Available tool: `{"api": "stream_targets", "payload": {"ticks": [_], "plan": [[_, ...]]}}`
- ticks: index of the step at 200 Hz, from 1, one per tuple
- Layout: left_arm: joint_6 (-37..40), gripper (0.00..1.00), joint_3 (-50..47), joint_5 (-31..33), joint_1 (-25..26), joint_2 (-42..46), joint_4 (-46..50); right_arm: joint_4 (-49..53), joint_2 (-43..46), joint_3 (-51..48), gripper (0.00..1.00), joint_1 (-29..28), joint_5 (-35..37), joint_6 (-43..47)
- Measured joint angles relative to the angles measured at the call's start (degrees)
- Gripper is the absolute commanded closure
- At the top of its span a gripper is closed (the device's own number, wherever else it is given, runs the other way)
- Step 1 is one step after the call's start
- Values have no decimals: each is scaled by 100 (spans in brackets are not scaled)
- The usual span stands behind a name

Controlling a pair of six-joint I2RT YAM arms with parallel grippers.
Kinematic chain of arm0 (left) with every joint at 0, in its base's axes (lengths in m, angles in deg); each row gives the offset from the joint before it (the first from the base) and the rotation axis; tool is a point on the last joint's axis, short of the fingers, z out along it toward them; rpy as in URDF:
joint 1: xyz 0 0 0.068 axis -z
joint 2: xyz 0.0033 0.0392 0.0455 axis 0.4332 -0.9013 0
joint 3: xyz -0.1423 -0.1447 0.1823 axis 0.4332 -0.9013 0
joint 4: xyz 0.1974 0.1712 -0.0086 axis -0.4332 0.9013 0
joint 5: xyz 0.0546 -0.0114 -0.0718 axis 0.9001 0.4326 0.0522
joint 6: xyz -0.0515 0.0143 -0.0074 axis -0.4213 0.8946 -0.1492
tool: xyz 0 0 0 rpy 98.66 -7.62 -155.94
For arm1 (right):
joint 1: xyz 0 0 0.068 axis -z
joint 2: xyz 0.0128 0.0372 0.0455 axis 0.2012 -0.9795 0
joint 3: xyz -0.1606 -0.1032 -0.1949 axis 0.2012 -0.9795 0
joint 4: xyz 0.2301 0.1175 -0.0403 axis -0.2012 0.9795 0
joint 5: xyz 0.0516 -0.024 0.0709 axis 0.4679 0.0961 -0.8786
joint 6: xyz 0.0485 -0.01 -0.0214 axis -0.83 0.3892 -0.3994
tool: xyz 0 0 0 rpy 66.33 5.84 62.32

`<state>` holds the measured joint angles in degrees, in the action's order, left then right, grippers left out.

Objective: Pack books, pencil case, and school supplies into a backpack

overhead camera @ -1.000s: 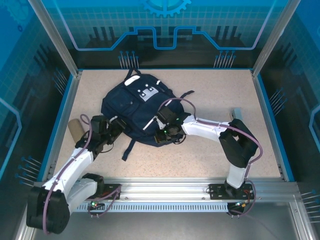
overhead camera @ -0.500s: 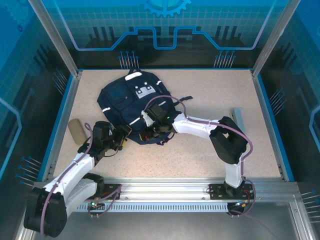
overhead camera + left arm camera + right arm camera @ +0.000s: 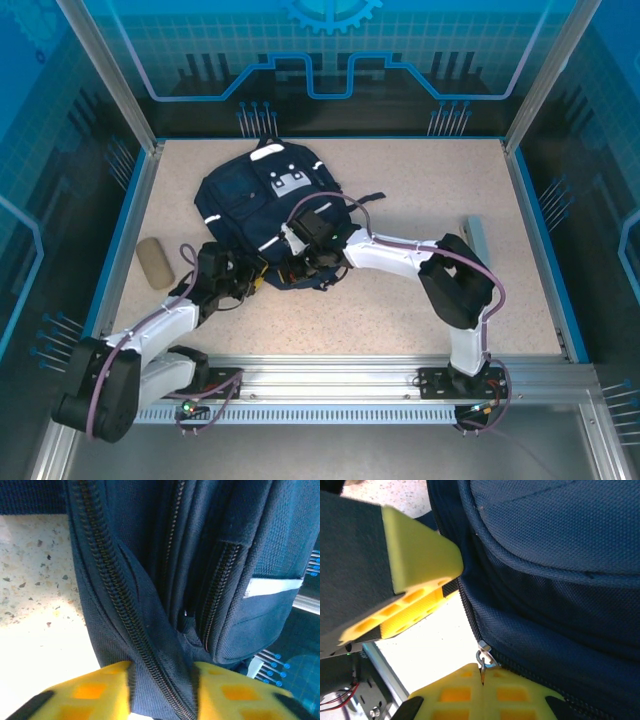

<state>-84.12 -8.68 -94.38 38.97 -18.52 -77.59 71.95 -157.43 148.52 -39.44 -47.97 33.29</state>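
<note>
Step in hand: opening the backpack (image 3: 250,205). I judge packing has not begun. The bag lies flat mid-table, patch up.

My left pincer (image 3: 162,692) is nipped on a fold of cloth beside the zip (image 3: 112,600) at the bag's near edge, jaws close together with fabric between. My right pincer (image 3: 482,687) is fully closed on the zip pull (image 3: 482,659), just beside the left.

Next move, as I judge it: the left holds the cloth taut while the right draws the pull along the track. A slack fold could jam it.

The pencil case (image 3: 153,262) lies on the table left of the bag, apart from it.

Hard to make out: the books. A thin grey item (image 3: 475,238) near the right wall may be them. My arms hide how far the zip is undone.
</note>
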Motion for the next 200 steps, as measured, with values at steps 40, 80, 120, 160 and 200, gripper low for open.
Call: {"api": "stream_targets", "payload": {"ticks": [40, 80, 120, 160, 200], "plan": [[157, 100, 4, 76, 28, -76, 22, 494, 219, -44, 100, -72, 872, 35], [358, 100, 7, 190, 37, -11, 186, 1390, 507, -83, 100, 175, 1862, -140], [553, 100, 9, 262, 39, 201, 420, 1910, 551, -92, 100, 763, 2555, -286], [739, 100, 52, 269, 39, 330, 619, 1867, 551, -92, 100, 1021, 2544, -188], [1082, 100, 249, 354, -127, 181, 881, 1580, 688, -343, 100, 1003, 1947, 168]]}}
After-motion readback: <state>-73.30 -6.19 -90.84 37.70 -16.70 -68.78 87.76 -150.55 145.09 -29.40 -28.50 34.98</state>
